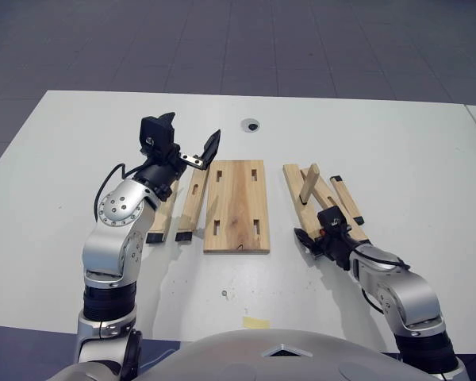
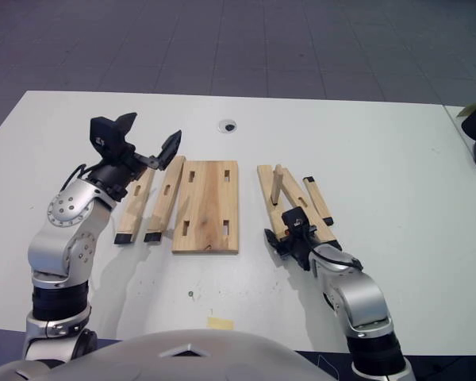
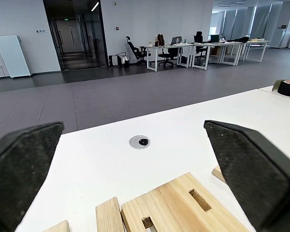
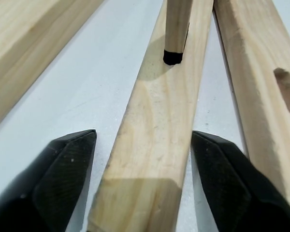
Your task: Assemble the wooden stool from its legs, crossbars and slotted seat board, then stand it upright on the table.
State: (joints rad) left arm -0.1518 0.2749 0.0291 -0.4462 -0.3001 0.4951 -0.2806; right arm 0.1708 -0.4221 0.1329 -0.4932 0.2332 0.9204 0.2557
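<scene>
Tape scrap (image 1: 256,322), then seat board (image 1: 236,205); stick (image 1: 309,184) stands in one right leg (image 1: 292,181).

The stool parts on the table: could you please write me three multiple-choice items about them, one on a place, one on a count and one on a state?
1. Where does the seat board lie?
A. Between the left legs and the right-hand pieces
B. On top of the legs
C. In a gripper

2. How many slots does the seat board show?
A. Two
B. Four
C. Six

3. How is the right gripper?
A. Shut on a crossbar
B. Open, astride the end of a leg
C. Shut and empty

Answers:
1 A: it lies flat with wood on both sides.
2 B: there are two slots near each end.
3 B: one finger shows on each side of the leg.
</scene>
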